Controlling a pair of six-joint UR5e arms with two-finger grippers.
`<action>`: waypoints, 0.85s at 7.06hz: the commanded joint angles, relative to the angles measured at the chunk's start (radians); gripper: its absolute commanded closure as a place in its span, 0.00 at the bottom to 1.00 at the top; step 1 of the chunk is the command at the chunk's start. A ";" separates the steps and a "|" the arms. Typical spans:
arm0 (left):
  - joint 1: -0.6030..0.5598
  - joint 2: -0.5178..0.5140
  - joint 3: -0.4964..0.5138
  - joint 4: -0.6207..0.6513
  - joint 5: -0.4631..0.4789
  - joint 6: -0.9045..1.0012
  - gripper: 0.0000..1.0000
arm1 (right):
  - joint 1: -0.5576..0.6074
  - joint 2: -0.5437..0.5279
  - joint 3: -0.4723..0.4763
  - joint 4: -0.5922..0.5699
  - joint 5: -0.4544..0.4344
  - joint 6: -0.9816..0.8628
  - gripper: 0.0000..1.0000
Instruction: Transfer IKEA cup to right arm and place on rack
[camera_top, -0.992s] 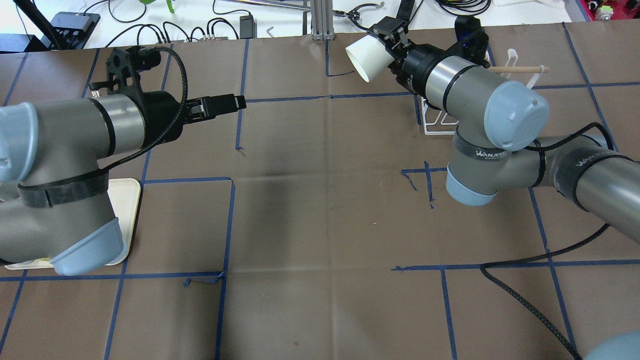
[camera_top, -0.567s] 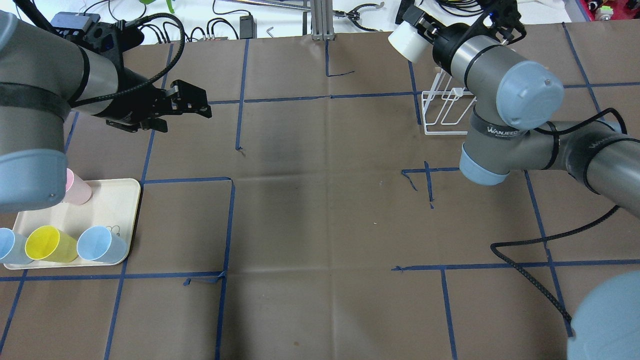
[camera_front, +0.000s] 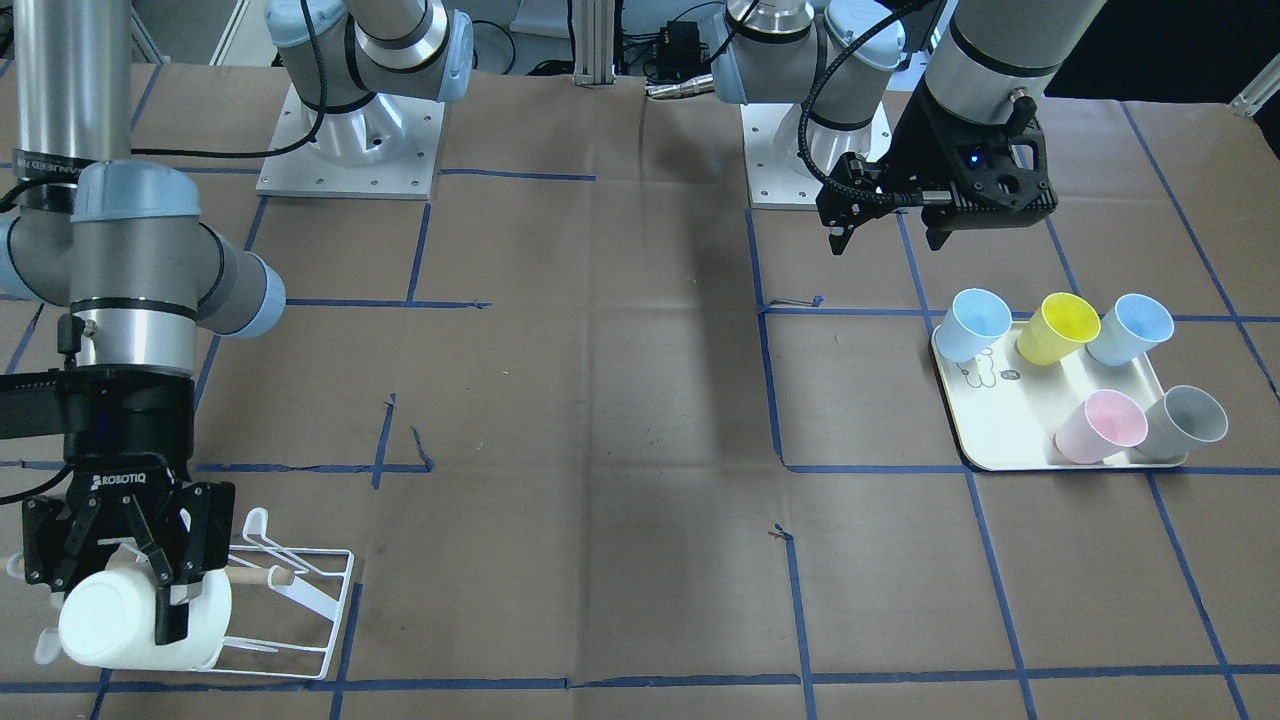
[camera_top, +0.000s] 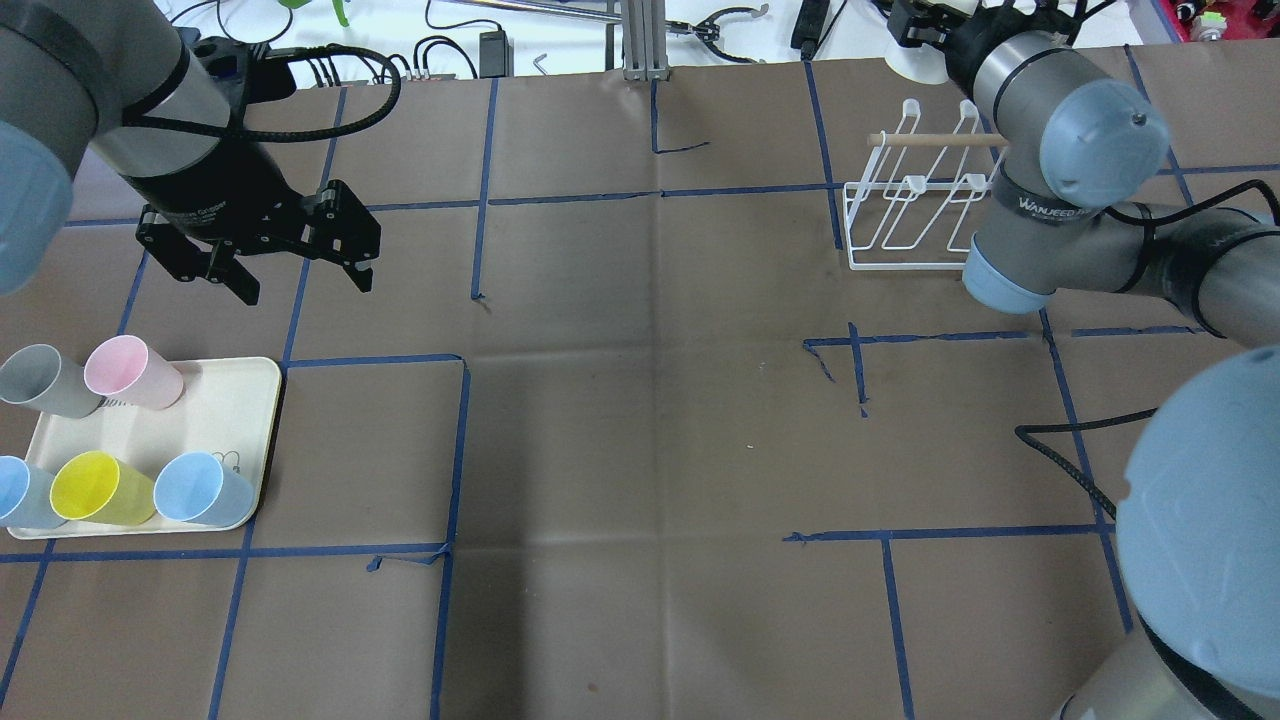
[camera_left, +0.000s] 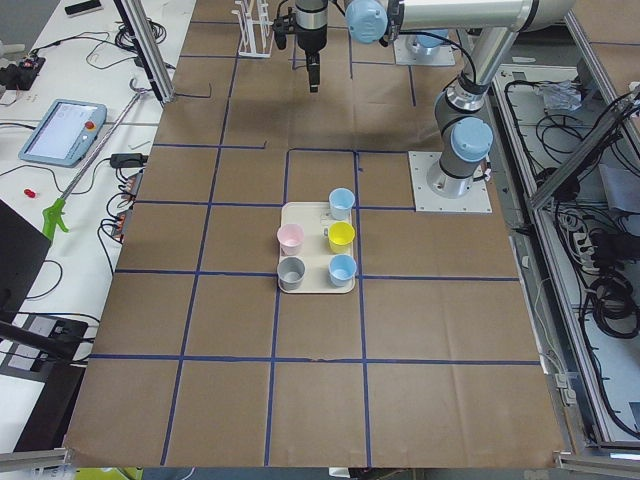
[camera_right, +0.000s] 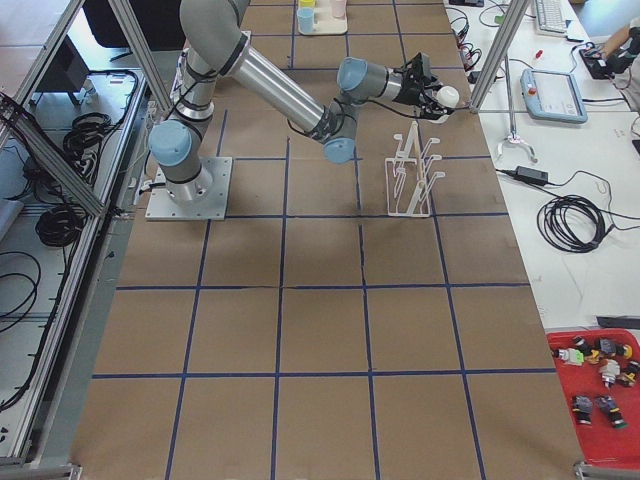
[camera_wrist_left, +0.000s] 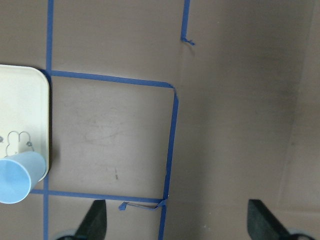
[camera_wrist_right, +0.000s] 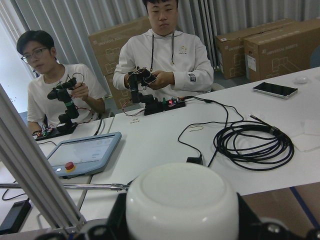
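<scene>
Overhead exterior view, far left: we see a cream tray (camera_top: 255, 420) on the brown worktop (camera_top: 650, 400), carrying five coloured cups (camera_top: 100, 488): grey, pink, yellow and two blue. Just beyond the tray the left tool (camera_top: 305, 285) hangs above the worktop, jaws spread wide, grasping nothing. Well to the right stands the white wire rack (camera_top: 905, 215) with its wooden rod (camera_top: 935, 140). The right arm (camera_top: 1060, 170) reaches over the rack's far side. There the right tool (camera_front: 105, 590) is clenched on the white cup (camera_front: 100, 625), held on its side by the outer prongs. Whether cup and prong touch we cannot tell.
</scene>
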 joint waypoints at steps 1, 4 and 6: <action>0.000 0.010 0.009 -0.015 0.016 0.013 0.01 | -0.006 0.058 -0.016 -0.038 -0.024 -0.092 0.84; 0.224 0.044 -0.025 -0.030 0.017 0.207 0.01 | -0.006 0.092 -0.008 -0.046 -0.029 -0.092 0.84; 0.401 0.109 -0.150 -0.028 0.019 0.421 0.03 | -0.005 0.098 -0.003 -0.044 -0.029 -0.089 0.84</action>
